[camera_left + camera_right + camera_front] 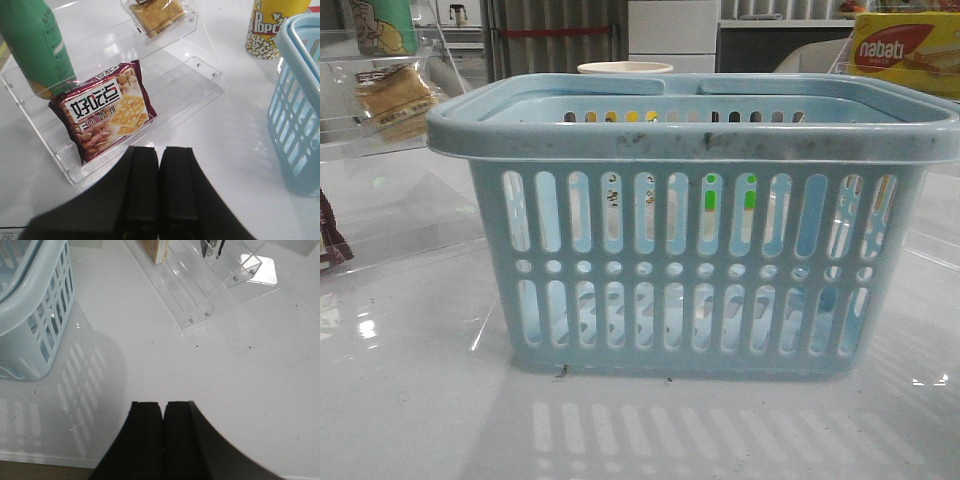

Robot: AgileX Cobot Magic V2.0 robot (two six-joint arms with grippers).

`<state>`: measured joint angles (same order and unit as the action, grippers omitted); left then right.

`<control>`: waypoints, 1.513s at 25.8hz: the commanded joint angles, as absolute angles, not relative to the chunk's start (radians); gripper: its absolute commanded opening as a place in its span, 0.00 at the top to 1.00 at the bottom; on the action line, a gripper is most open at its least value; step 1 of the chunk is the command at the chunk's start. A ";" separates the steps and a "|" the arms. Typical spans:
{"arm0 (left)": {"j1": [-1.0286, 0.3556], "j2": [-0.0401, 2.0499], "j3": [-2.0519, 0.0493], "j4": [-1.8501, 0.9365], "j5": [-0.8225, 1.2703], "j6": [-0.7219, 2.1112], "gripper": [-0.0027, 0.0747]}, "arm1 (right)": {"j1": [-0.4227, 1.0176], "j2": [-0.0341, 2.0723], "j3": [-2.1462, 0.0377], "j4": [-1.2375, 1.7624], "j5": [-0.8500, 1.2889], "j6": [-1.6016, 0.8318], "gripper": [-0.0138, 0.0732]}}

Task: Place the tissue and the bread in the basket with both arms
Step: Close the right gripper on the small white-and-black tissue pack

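The light-blue basket (700,250) stands on the white table and fills the front view. It also shows in the left wrist view (297,105) and the right wrist view (30,310). The bread (156,15), tan slices in a clear wrapper, lies on the upper step of a clear acrylic shelf; it shows in the front view (395,95) at the upper left. My left gripper (160,150) is shut and empty, before that shelf. My right gripper (163,405) is shut and empty, over bare table right of the basket. The tissue cannot be made out.
On the left shelf (200,95) stand a dark-red snack packet (107,112) and a green bottle (35,45). A popcorn cup (272,25) stands near the basket. A second clear shelf (205,285) holds a cropped dark thing (212,247). A nabati box (905,55) is at the far right.
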<state>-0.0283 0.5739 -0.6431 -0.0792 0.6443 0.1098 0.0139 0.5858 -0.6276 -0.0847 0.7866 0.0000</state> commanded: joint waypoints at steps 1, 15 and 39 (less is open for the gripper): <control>-0.030 0.602 -0.671 -0.094 0.560 0.109 0.74 | 0.016 0.599 -0.653 -0.099 0.718 0.000 0.60; -0.030 0.619 -0.671 -0.094 0.525 0.109 0.47 | -0.080 0.797 -0.760 -0.190 0.699 0.125 0.24; -0.030 0.619 -0.671 -0.094 0.525 0.109 0.47 | -0.159 1.731 -1.540 -0.133 0.752 0.042 0.24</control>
